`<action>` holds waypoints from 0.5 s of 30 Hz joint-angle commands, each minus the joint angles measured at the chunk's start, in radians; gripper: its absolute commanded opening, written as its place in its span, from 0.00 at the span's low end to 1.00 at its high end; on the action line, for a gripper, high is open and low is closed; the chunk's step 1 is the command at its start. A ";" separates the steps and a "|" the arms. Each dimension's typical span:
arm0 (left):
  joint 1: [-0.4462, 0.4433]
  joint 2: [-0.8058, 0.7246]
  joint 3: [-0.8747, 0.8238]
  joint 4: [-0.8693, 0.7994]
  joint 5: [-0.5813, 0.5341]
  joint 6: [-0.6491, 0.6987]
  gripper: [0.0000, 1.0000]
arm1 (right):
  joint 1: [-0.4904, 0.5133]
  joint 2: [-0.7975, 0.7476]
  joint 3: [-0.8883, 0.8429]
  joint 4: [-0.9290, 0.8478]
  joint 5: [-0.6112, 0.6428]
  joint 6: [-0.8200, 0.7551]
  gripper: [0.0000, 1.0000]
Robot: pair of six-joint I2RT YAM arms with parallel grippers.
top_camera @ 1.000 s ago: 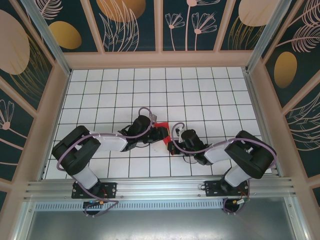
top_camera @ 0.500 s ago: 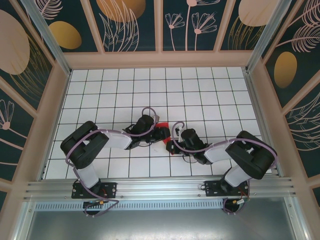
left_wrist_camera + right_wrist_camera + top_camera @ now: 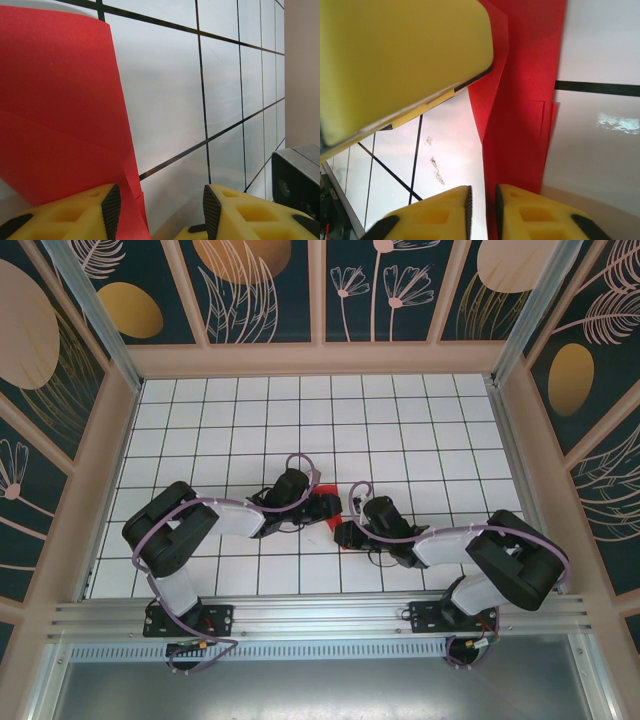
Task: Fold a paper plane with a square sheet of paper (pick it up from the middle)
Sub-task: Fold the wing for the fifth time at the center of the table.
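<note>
Mid-fold at desk [image 3: 165, 90] centre: creased red square sheet of paper [image 3: 55, 110] lying beside left tool [image 3: 159, 207], spread and clamping nothing. Right tool [image 3: 482, 202] nearly shut at its edge, grip unclear. Best pinned flat, then creased slowly.

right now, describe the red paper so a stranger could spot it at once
On the white gridded table, look at the near middle, where the left gripper and right gripper nearly meet. The paper shows between them, creased and bright red, the one coloured thing on the white tiles.
</note>
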 commanded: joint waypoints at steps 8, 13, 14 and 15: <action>0.006 0.013 0.026 -0.023 0.002 0.030 0.49 | -0.024 -0.010 -0.029 -0.018 -0.021 0.061 0.08; 0.006 0.008 0.034 -0.021 0.014 0.033 0.49 | -0.046 0.016 -0.067 0.039 -0.061 0.088 0.04; 0.007 0.006 0.036 -0.022 0.017 0.036 0.49 | -0.049 0.025 -0.070 0.046 -0.069 0.090 0.04; 0.006 0.004 0.038 -0.022 0.020 0.036 0.50 | -0.052 0.036 -0.072 0.052 -0.079 0.093 0.04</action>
